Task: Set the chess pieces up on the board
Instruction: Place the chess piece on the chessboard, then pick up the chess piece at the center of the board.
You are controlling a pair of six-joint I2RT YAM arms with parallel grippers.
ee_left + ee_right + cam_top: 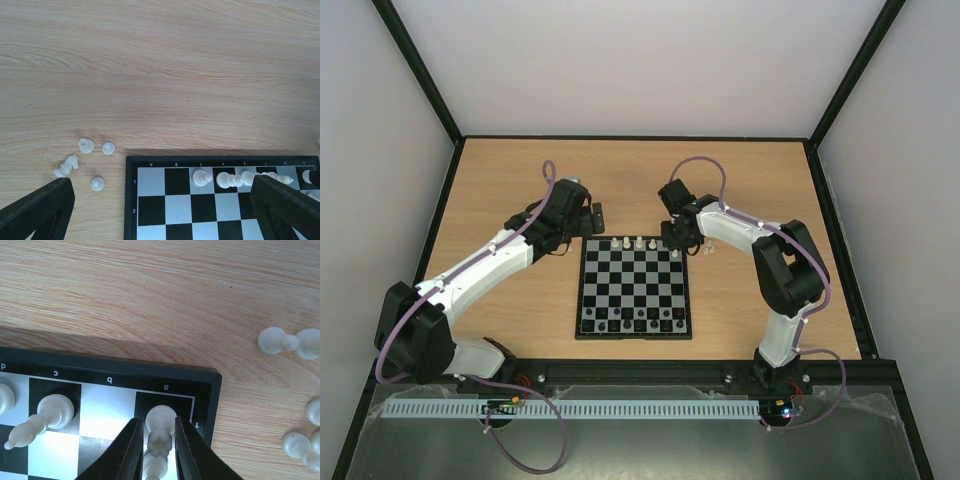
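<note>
Right jaws straddle corner chess piece [160, 416].

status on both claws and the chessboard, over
Right claw shut on white piece at board corner. Left claw open, empty. Loose pieces on table, nothing blocking.

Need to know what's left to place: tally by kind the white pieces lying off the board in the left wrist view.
Pawns: 2
Likely rook: 1
Knight: 1
Total: 4
</note>
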